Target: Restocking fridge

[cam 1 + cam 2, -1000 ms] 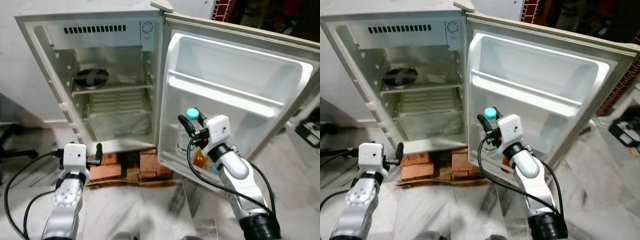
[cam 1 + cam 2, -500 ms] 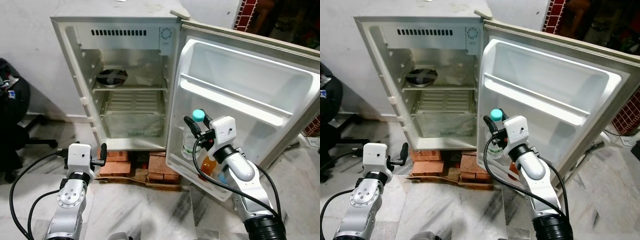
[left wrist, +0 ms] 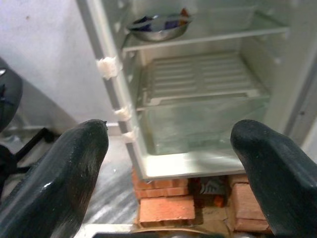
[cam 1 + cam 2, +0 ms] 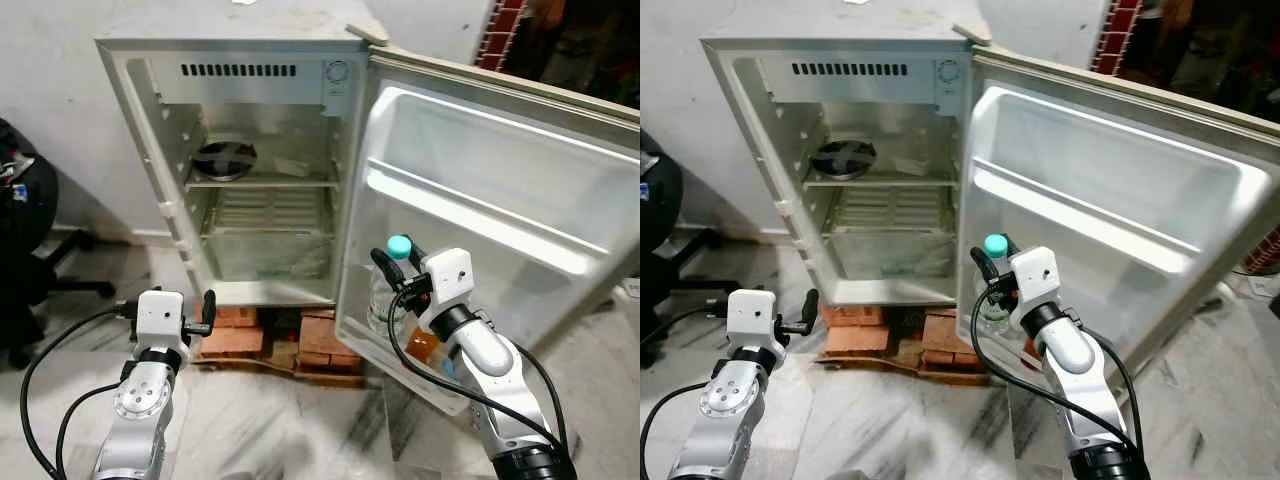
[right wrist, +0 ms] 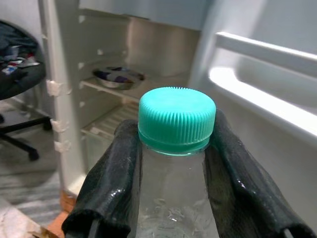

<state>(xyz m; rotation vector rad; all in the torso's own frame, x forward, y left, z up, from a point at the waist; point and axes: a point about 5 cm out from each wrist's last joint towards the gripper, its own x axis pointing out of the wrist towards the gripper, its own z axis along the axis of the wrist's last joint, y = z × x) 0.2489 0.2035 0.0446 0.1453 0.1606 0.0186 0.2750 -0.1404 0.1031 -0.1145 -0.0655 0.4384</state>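
- Right claw (image 5: 173, 163) is clamped tight on the neck of a clear bottle (image 4: 992, 300), both black fingers (image 5: 116, 173) pressed just under its teal cap (image 5: 177, 118).
- The bottle is upright at the lower rack of the open fridge door (image 4: 500, 200) (an orange-filled bottle (image 4: 422, 342) sits just beside it).
- Left claw (image 3: 173, 163) hangs low before the fridge (image 4: 250, 180), spread wide, holding nothing.
- A steel bowl (image 4: 224, 157) rests on the upper shelf inside.

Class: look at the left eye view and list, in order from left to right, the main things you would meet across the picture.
Black office chair → left claw → steel bowl on the fridge shelf → water bottle with its teal cap, gripped by the right claw → open fridge door.
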